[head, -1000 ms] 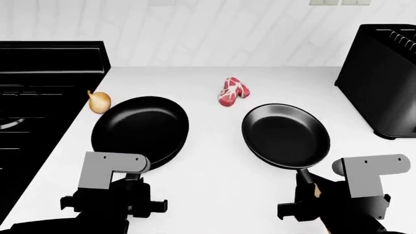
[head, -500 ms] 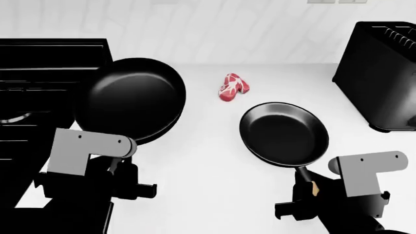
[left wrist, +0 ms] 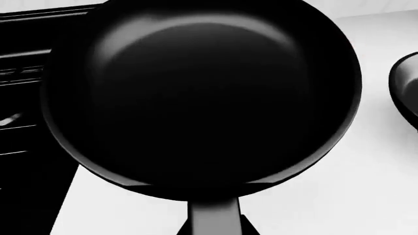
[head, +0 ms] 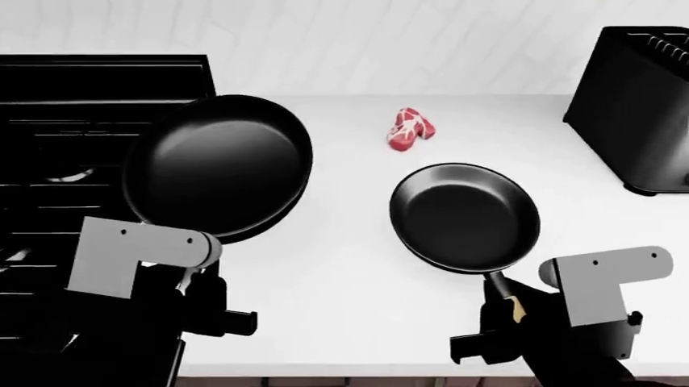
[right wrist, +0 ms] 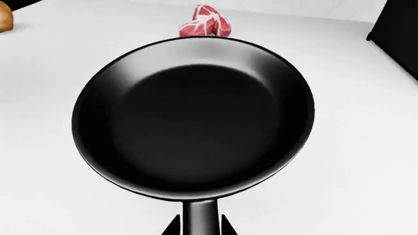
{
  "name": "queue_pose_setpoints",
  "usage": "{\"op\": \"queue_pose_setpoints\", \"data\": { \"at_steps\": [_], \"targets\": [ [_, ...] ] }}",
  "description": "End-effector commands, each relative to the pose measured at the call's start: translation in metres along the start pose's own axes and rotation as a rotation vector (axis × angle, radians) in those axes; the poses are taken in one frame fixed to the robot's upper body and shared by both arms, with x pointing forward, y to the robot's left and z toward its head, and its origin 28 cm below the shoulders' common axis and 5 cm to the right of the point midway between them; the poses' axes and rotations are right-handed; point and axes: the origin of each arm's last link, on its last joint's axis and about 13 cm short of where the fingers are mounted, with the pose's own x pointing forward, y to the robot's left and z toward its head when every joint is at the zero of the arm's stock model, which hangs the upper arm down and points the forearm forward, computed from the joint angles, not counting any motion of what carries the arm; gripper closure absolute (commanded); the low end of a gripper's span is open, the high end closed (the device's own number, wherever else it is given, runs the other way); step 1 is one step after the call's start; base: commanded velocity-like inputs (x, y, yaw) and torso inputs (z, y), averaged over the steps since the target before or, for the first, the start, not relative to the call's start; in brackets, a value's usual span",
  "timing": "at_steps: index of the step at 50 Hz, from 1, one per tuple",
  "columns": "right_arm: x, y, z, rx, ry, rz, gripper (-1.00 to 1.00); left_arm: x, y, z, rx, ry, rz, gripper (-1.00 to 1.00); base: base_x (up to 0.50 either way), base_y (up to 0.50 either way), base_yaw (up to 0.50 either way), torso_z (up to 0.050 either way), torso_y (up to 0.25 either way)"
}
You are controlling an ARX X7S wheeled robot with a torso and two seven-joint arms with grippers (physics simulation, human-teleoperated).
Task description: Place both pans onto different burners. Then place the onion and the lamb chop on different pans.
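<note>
Left wrist view: the left gripper (left wrist: 216, 223) clamps the handle of a pan (left wrist: 196, 93) overhanging the stove (left wrist: 26, 122) edge.

Head view: open white counter (head: 334, 266) separates both pans; the lamb chop (head: 411, 129) lies beyond.

Right wrist view: the right gripper (right wrist: 199, 226) clamps the second pan (right wrist: 193, 117); the onion (right wrist: 4, 17) sits well apart.

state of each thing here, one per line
left pan: held up by its handle, straddling the counter and stove edge
right pan: over the counter, handle at the right pincer
lamb chop: lying on the counter, untouched
onion: on the counter, only an edge visible
</note>
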Motion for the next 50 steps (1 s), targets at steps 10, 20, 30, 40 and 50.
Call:
{"op": "queue_pose_setpoints", "data": {
  "at_steps": [10,20,30,40,50],
  "targets": [
    [-0.0010,-0.0029,0.0186,0.011,-0.165,-0.022,1.00,0.0027,0.0079,0.0063,-0.026,-0.066,0.097,1.00,0.00,0.50,0.00,0.002,0.007],
    [-0.0010,-0.0024,0.0185,0.007,-0.163,-0.024,1.00,0.0027,0.0085,0.0056,-0.027,-0.064,0.095,1.00,0.00,0.50,0.00,0.003,0.007],
    [-0.0008,-0.0012,0.0194,0.004,-0.163,-0.022,1.00,0.0032,0.0076,0.0052,-0.024,-0.060,0.083,1.00,0.00,0.50,0.00,0.002,0.006],
    [-0.0011,-0.0008,0.0192,0.003,-0.161,-0.015,1.00,0.0019,0.0074,0.0051,-0.034,-0.061,0.081,1.00,0.00,0.50,0.00,0.003,0.007],
    [0.0005,-0.0009,0.0185,0.010,-0.161,-0.018,1.00,0.0031,0.0074,0.0022,-0.032,-0.053,0.078,1.00,0.00,0.50,0.00,0.002,0.007]
  ]
}}
